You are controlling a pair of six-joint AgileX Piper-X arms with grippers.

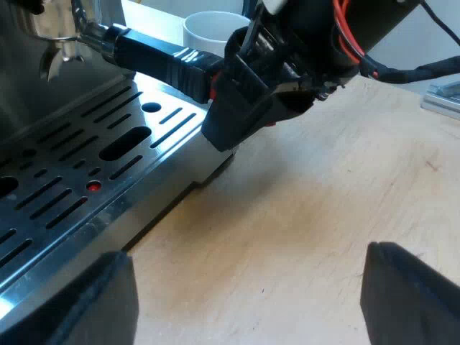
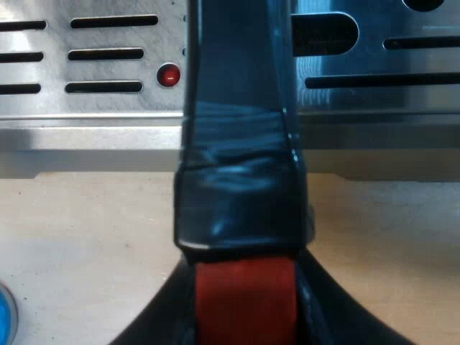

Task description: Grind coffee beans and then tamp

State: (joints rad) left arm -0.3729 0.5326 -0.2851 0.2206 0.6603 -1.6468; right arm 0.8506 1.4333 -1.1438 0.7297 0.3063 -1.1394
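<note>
The metal holder (image 1: 57,32) is locked into the espresso machine's front, over the slotted drip tray (image 1: 79,165). Its dark handle (image 1: 154,57) sticks out past the tray's edge. My right gripper (image 1: 251,93) is shut on the handle's far end. From the right wrist, the handle (image 2: 241,108) runs away over the tray (image 2: 108,50), and its red end (image 2: 244,295) sits between the fingers of my right gripper (image 2: 244,323). My left gripper (image 1: 248,302) hangs open over the bare wooden table (image 1: 323,201) beside the tray, holding nothing.
A white mug (image 1: 212,30) stands behind the handle, close to the right gripper. A small red dot (image 2: 168,75) shows on the drip tray. A blue round thing (image 2: 4,316), perhaps the tamper, lies on the table near the tray.
</note>
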